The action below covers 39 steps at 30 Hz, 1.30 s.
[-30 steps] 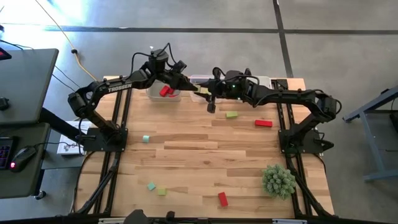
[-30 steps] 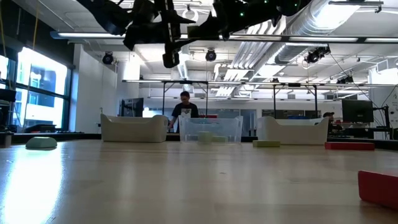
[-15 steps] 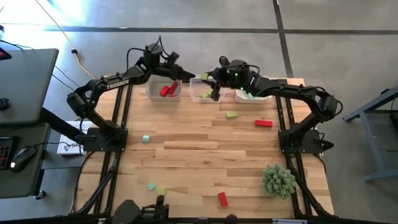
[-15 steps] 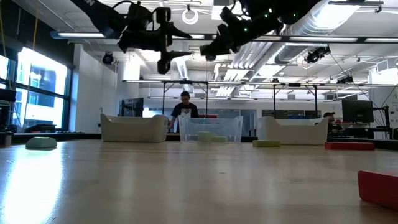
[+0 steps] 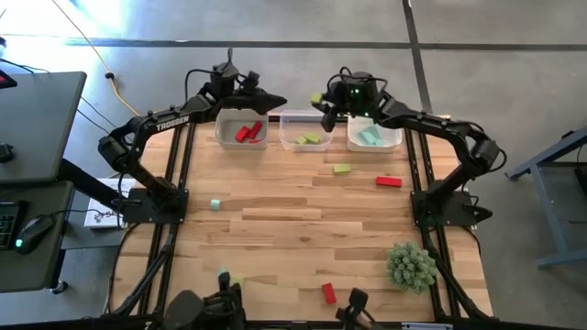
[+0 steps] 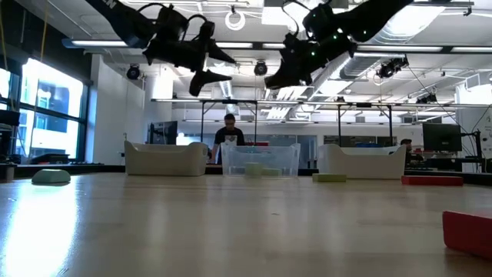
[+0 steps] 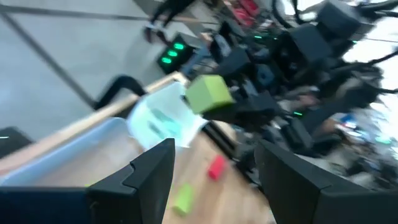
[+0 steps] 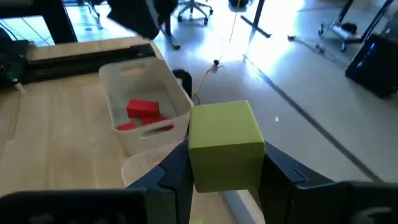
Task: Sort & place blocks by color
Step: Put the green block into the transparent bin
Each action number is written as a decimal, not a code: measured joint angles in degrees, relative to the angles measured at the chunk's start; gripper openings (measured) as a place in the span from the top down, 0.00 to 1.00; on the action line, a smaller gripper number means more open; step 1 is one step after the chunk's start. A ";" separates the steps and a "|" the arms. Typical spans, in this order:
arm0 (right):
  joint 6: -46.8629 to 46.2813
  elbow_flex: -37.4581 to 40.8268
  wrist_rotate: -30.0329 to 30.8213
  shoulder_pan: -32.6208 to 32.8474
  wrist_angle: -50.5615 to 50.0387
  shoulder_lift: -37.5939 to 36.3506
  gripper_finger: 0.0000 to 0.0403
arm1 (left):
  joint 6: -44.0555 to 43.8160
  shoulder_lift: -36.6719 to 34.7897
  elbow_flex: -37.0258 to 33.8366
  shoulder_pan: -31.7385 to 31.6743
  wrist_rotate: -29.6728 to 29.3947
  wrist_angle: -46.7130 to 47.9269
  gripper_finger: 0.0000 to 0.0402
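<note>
My right gripper (image 8: 224, 171) is shut on a yellow-green cube (image 5: 316, 98), high over the table's far edge behind the clear middle bin (image 5: 305, 137). My left gripper (image 7: 211, 177) is open and holds nothing. It hovers high near the far edge, behind the white bin (image 5: 241, 133) with red blocks, facing the cube (image 7: 208, 93). A third bin (image 5: 371, 136) holds teal blocks. Loose blocks lie flat on the table: yellow-green (image 5: 341, 169), red (image 5: 388, 181), teal (image 5: 215, 204), teal (image 5: 223, 274), red (image 5: 328, 293). My right gripper pinches the yellow-green cube (image 8: 199, 165) between its two fingers (image 8: 171, 174), one on each of two opposite side faces. The fingers come from the table's right, slanting a little downward. The cube is lifted clear, well above the bins.
A spiky green plant ball (image 5: 410, 266) sits near the right near corner. The three bins stand in a row along the far edge. The middle of the wooden table (image 5: 303, 225) is bare. A person (image 6: 228, 135) stands in the room behind the bins.
My right gripper, still shut on the yellow-green cube, sank a little and moved toward the far edge, from over the table in front of the middle bin to behind it. My left gripper drew back from over the red bin toward the far edge and stayed open.
</note>
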<state>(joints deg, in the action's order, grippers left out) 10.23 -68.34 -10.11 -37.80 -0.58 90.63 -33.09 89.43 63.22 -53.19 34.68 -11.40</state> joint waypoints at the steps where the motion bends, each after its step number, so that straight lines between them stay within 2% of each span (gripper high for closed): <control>1: -0.23 0.00 -0.02 -0.16 -0.15 0.61 0.72 | 0.78 0.00 0.00 -0.04 -1.35 0.78 0.47; 10: -4.73 0.00 -0.36 -0.18 -0.42 6.32 0.72 | 5.98 -0.09 0.02 0.18 -9.25 10.37 0.47; 18: -7.90 0.00 -3.25 0.07 -0.49 10.92 0.72 | 10.40 -0.09 0.02 2.36 -18.19 21.31 0.47; 30: -10.44 0.00 -5.08 0.35 -1.79 17.09 0.72 | 10.77 -0.13 0.02 6.45 -21.48 26.69 0.47; 33: -10.37 0.02 -4.97 0.34 -2.95 17.40 0.72 | 9.90 -0.17 0.02 7.68 -23.60 29.57 0.47; 39: -10.27 0.02 -4.91 0.32 -4.56 17.45 0.71 | 9.74 -0.33 0.02 10.37 -24.02 37.47 0.47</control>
<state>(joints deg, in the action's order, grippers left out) -0.04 -68.31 -15.03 -37.47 -5.14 108.07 -23.36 89.10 63.24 -42.82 10.66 26.07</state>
